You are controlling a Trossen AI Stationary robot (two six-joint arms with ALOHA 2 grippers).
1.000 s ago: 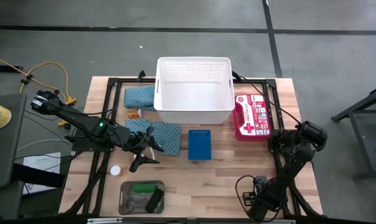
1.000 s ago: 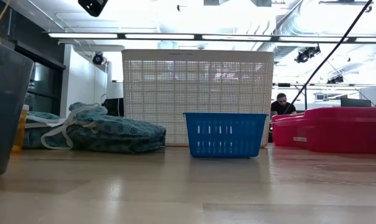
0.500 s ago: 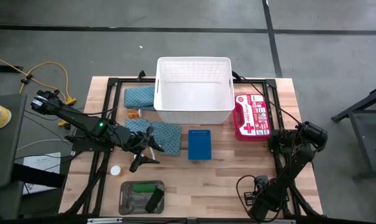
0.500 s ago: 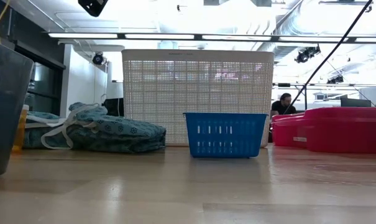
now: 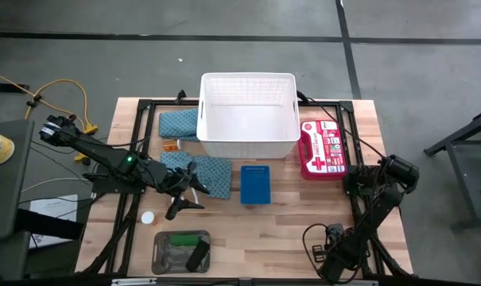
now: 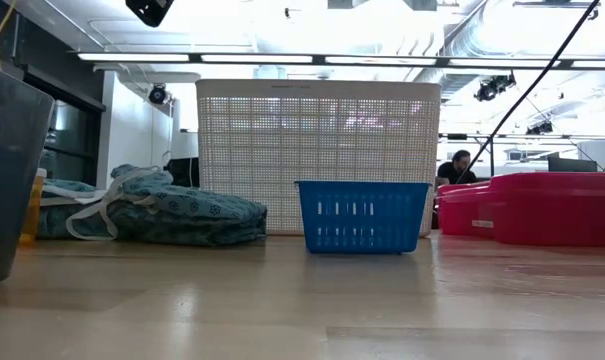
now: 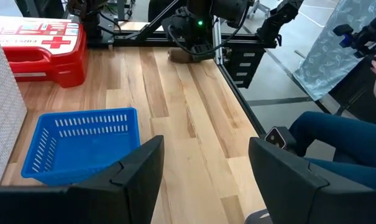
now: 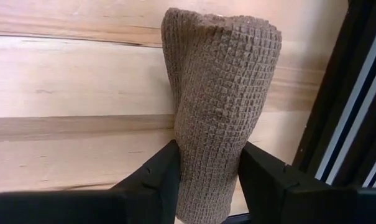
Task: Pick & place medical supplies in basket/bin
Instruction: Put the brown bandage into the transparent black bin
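Large white grid-sided basket (image 5: 248,119) stands upright at table's far middle. Two teal patterned folded cloths (image 5: 179,123) (image 5: 209,174) lie flat, left of it. Brown waffle-textured roll (image 8: 220,106) is clamped between right gripper's fingers (image 8: 151,180).

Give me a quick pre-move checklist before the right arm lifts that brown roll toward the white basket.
1. Grip: right gripper has both fingers pressed against the brown roll: ok.
2. Roll clear of the table's black frame: cannot tell, it sits close beside it.
3. White basket open-topped with nothing visible inside: ok.
4. Path: red first-aid case and small blue basket lie between the right arm and the basket: not ok for a low carry; lift above them.
5. Left gripper open, waiting by the teal cloth, beside the basket: ok.
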